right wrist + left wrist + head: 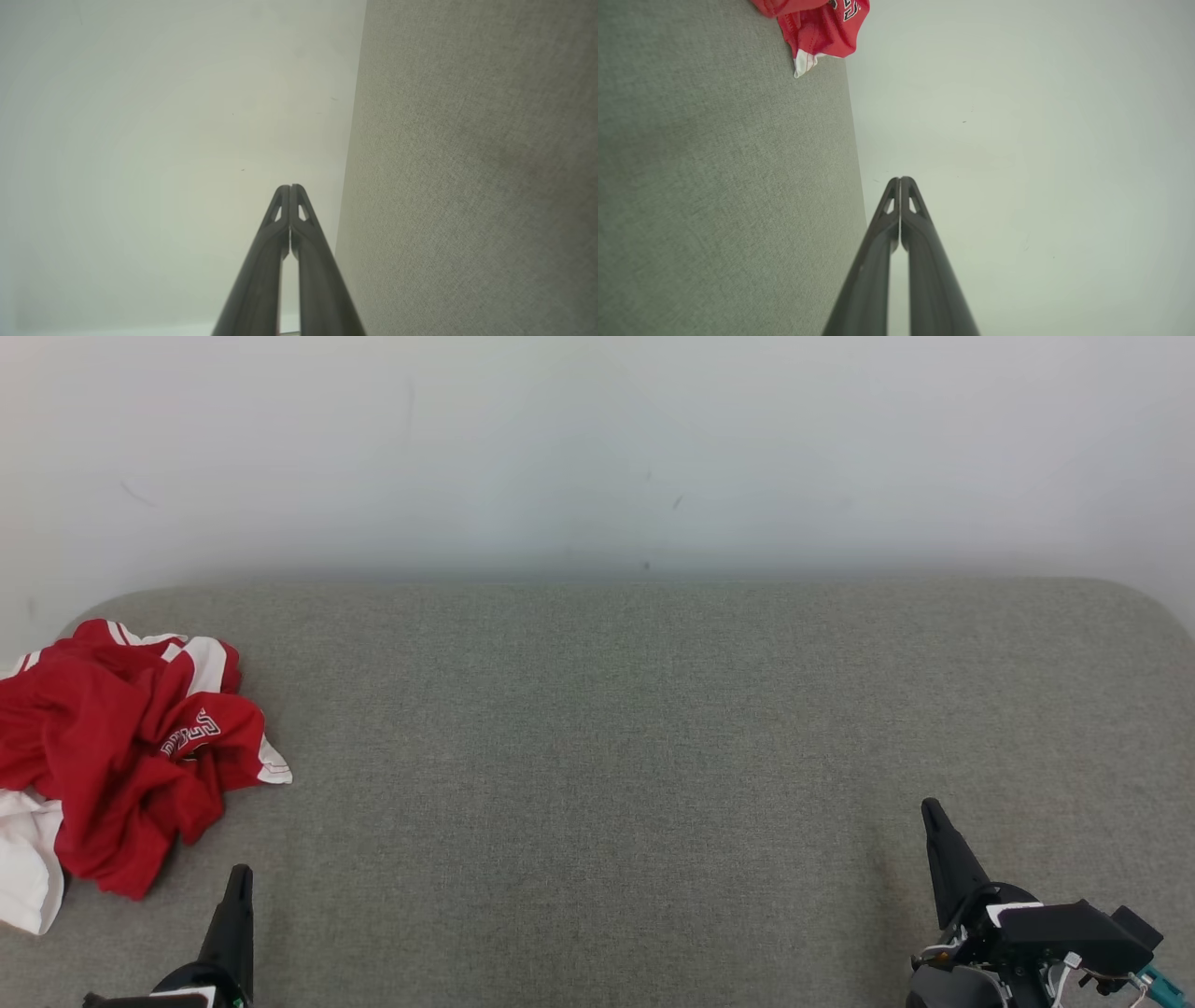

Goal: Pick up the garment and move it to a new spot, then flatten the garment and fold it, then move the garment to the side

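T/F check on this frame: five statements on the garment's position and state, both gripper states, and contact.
1. The red and white garment lies at the robot's left end of the grey fabric surface. True.
2. The left gripper is open. False: its fingers are pressed together.
3. The right gripper is shut and holds nothing. True.
4. The garment is spread flat. False: it is bunched in a crumpled heap.
5. The left gripper touches the garment. False: bare surface shows between them in the head view.
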You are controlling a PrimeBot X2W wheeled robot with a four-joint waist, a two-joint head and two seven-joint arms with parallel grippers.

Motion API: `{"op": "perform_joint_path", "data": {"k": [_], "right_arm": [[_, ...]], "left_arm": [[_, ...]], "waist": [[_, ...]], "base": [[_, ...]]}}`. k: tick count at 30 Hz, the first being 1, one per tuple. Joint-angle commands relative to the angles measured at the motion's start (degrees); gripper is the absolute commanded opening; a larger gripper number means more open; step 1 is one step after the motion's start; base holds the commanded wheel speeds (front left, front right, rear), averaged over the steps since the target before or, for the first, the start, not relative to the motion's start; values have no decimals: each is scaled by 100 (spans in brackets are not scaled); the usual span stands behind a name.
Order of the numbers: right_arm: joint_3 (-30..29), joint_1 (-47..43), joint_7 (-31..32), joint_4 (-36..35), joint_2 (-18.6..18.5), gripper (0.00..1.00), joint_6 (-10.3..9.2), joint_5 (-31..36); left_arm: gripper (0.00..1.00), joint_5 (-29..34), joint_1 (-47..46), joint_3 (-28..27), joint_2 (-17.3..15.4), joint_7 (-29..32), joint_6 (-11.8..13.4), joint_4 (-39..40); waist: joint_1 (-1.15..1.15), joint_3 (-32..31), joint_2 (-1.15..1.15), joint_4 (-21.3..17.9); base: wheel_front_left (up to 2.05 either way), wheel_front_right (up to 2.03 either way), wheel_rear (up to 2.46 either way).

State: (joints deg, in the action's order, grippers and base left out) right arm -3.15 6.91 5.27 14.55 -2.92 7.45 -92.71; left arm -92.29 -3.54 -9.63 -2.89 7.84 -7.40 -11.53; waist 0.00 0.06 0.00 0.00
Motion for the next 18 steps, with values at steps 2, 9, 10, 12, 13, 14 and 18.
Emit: {"op": "perform_joint_path", "data": {"k": [2, 9, 10, 12, 13, 14, 18], "right_arm": [[-3, 4, 4, -1, 8, 0, 7, -6], [-3, 4, 4, -1, 8, 0, 7, -6], [-3, 4, 4, -1, 8, 0, 7, -6], [-3, 4, 4, -1, 8, 100, 7, -6], [2, -13, -1, 25, 2, 100, 0, 0], [9, -20, -4, 64, 3, 100, -2, 0], [38, -109, -27, 152, 8, 100, -10, 3]], "left_arm": [[0, -38, -9, -13, 4, -1, -20, 26], [0, -38, -9, -13, 5, -1, -20, 26], [0, -38, -9, -15, 4, -1, -20, 26], [100, -38, -9, -13, 5, -1, -20, 26], [100, 2, 4, 3, 3, -2, 0, -26], [100, 3, 17, 11, 11, -7, 3, -65], [100, 11, 85, 40, 41, -36, 8, -146]], "waist": [[0, 0, 0, 0], [0, 0, 0, 0], [0, 0, 0, 0], [0, 0, 0, 0], [0, 0, 0, 0], [0, 0, 0, 0], [0, -1, 0, -1]], "base": [[0, 0, 0], [0, 0, 0], [0, 0, 0], [0, 0, 0], [0, 0, 0], [0, 0, 0], [0, 0, 0]]}}
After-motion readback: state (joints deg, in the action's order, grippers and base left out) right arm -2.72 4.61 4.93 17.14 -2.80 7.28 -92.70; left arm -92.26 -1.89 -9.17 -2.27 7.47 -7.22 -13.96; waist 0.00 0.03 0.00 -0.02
